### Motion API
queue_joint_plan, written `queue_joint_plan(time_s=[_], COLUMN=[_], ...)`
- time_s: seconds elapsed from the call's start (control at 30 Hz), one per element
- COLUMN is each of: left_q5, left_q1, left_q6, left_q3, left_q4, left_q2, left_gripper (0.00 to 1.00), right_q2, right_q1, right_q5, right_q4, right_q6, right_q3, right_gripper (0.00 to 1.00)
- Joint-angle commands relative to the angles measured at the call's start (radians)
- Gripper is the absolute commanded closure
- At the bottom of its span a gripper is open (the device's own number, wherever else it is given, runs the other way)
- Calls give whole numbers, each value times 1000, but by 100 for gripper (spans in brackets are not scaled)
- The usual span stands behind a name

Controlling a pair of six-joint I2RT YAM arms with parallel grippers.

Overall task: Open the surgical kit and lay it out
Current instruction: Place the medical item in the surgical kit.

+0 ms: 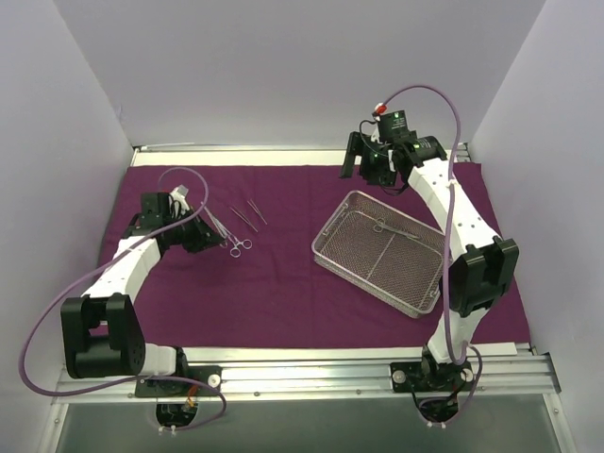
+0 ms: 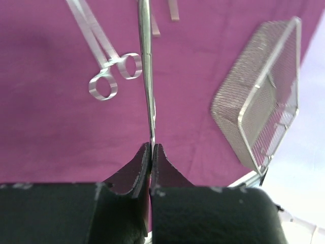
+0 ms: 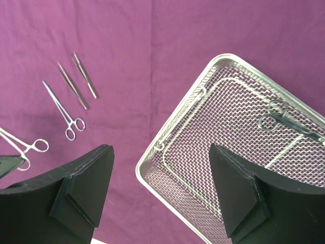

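Purple cloth [image 1: 283, 293] lies flat under the mesh tray [image 1: 377, 264]. Left of the tray, the left gripper [image 2: 152, 147] is pinched tight on a thin steel instrument [image 2: 147, 76], apparently placing it beside the forceps [image 2: 109, 76] and tweezers [image 3: 84, 81]. Beyond the tray's far corner the right gripper [image 3: 160, 148] gapes wide, empty; next it likely must lift the ring-handled clamp [image 3: 284, 119] lying in the tray. No writing is legible.

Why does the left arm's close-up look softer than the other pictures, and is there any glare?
Left wrist view: the left arm is moving, so the tray and cloth blur while the held instrument and the left gripper stay fairly sharp, and the bottom right corner washes out white. Right wrist view: the tray mesh is crisp. Top view: even light, faint shadows on the cloth.
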Motion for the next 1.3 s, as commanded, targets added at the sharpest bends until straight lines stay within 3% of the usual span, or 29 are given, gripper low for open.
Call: queue_joint_plan(time_s=[0.0,0.7,1.27], left_q5=[-44,43,46], left_q1=[41,92,123], left_q6=[-10,-14,19], left_q3=[-20,-28,-52], left_q4=[-22,94,25], left_q2=[-17,223,218], left_gripper=[98,98,98], right_q2=[-47,-35,-11], right_q1=[0,-33,-36], right_q5=[-31,-67,-85], right_q4=[4,22,30], right_q6=[1,6,14], right_q3=[-12,-39,-31], right_gripper=[23,23,24])
